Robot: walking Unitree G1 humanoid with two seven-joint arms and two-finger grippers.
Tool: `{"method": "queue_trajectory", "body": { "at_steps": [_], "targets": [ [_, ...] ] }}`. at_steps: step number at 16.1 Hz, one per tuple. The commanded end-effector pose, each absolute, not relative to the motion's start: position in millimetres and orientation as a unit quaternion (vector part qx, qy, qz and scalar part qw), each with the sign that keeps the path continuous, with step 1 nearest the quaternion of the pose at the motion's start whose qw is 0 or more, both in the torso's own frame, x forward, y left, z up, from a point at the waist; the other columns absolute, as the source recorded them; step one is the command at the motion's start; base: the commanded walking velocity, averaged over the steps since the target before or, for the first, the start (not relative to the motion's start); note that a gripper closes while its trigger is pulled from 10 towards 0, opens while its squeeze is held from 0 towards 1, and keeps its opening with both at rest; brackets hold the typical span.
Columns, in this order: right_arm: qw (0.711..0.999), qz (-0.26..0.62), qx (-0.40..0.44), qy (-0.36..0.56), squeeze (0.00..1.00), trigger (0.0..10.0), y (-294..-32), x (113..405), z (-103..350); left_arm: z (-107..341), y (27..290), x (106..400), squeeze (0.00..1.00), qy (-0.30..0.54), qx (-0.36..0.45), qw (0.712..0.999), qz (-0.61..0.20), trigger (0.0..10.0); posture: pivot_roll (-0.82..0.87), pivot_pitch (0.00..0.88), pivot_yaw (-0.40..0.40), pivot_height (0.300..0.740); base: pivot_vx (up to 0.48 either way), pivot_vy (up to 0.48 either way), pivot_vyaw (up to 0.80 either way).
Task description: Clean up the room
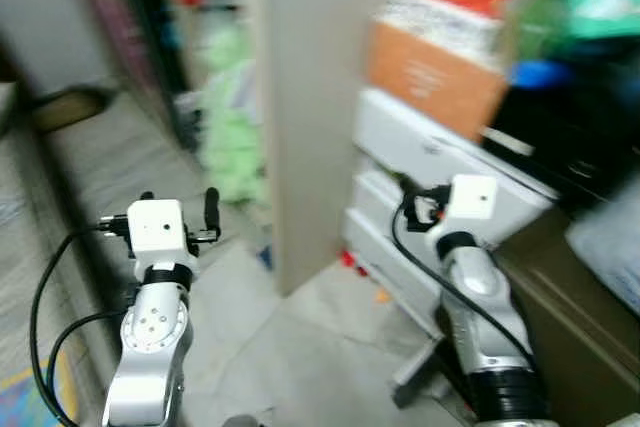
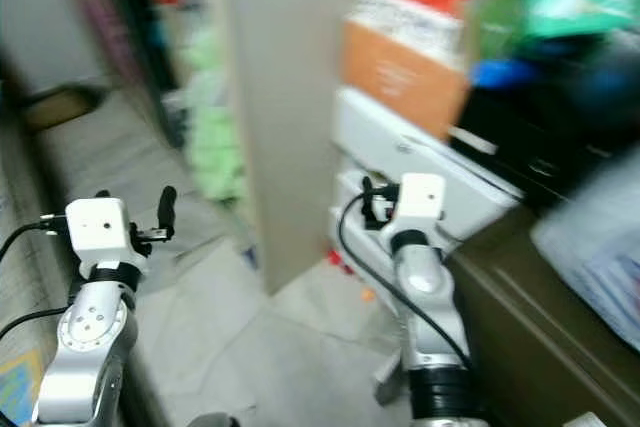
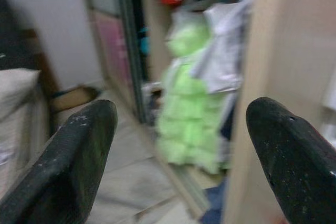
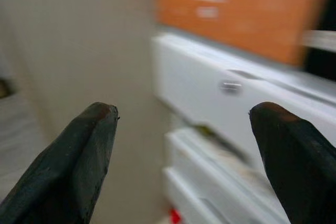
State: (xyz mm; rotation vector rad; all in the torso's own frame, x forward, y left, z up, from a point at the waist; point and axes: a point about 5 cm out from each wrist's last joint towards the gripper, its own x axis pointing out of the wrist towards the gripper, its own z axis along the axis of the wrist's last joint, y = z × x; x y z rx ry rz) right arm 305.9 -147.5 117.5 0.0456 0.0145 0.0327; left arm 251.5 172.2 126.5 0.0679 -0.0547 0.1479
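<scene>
The room is showing as a blurred clutter. Running down the centre of the head views, a tall beige panel (image 1: 305, 117) is standing upright. To its left, in the upper middle of the frame, a heap of pale green soft stuff (image 1: 232, 137) is lying at the foot of a dark-framed shelving unit (image 1: 150, 27); what it is cannot be made out. Right of the panel, white plastic drawers (image 1: 420, 187) are stacking up, with an orange box (image 1: 430, 72) sitting on top and red and green packages above that, all smeared. A small red bit (image 1: 350, 261) and an orange bit (image 1: 383, 296) are lying on the pale tiled floor (image 1: 300, 347) just below the drawers.

The left gripper (image 1: 178, 209) is hovering at lower left, forearm rising from the bottom edge, its fingers (image 3: 79, 156) standing wide apart and holding nothing, pointing toward the green heap (image 3: 191, 108). The right gripper (image 2: 372, 197) is hovering at right of centre, close before the drawers (image 4: 226, 98), its fingers (image 4: 79, 156) likewise spread wide and empty.

At lower right a dark brown cabinet (image 1: 570, 337) is being cut off by the frame edge, and motion blur is hiding all labels and fine detail.
</scene>
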Motion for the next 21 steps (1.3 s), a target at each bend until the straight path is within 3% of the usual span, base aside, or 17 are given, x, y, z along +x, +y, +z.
{"method": "queue_trajectory", "body": {
  "at_steps": [1, 7, 8, 9, 12, 13, 14, 21],
  "targets": [
    [0.999, 0.024, 0.021, -0.006, 0.0, 10.0, -145.5, 309.0, 123.9, 127.6, 175.4, 252.6, 0.0, -0.029, 0.039, 0.995, 0.085, 10.0, -0.05, 0.025, -0.012, 0.74, 0.0, 0.0, 0.79],
    [0.999, 0.032, 0.024, -0.013, 0.0, 10.0, -143.8, 312.0, 127.4, 125.7, 176.9, 251.8, 0.0, -0.025, 0.024, 0.995, 0.092, 10.0, -0.05, 0.017, -0.012, 0.74, 0.0, 0.0, 0.79],
    [0.999, 0.03, 0.028, -0.011, 1.0, 10.0, -143.5, 311.6, 126.8, 124.0, 177.0, 249.8, 0.25, -0.022, -0.005, 0.997, 0.077, 10.0, -0.05, 0.017, -0.012, 0.74, 0.0, 0.0, 0.79],
    [0.999, 0.03, 0.03, -0.012, 1.0, 10.0, -143.6, 311.8, 126.6, 123.3, 176.8, 248.8, 1.0, -0.021, -0.014, 0.997, 0.073, 10.0, -0.05, 0.012, -0.014, 0.74, 0.0, 0.0, 0.79],
    [0.999, 0.033, 0.017, -0.011, 1.0, 10.0, -144.0, 312.1, 126.4, 120.6, 179.2, 247.7, 0.98, -0.016, 0.007, 0.996, 0.093, 10.0, -0.05, 0.008, -0.014, 0.74, 0.0, 0.0, 0.79],
    [0.999, 0.038, 0.01, -0.012, 0.92, 10.0, -143.2, 312.0, 126.4, 120.7, 178.4, 248.0, 0.57, -0.017, 0.001, 0.996, 0.087, 10.0, -0.05, 0.008, -0.014, 0.74, 0.0, 0.0, 0.79],
    [0.999, 0.042, 0.013, -0.014, 0.0, 10.0, -142.0, 312.0, 126.9, 121.0, 177.6, 248.2, 0.0, -0.02, 0.001, 0.997, 0.08, 10.0, -0.05, 0.008, -0.014, 0.74, 0.0, 0.0, 0.79],
    [0.998, 0.05, 0.017, -0.017, 0.0, 10.0, -140.7, 312.9, 128.0, 120.6, 176.9, 247.8, 0.0, -0.028, -0.005, 0.997, 0.074, 10.0, -0.04, 0.002, -0.013, 0.74, 0.0, 0.0, 0.79]
  ]
}}
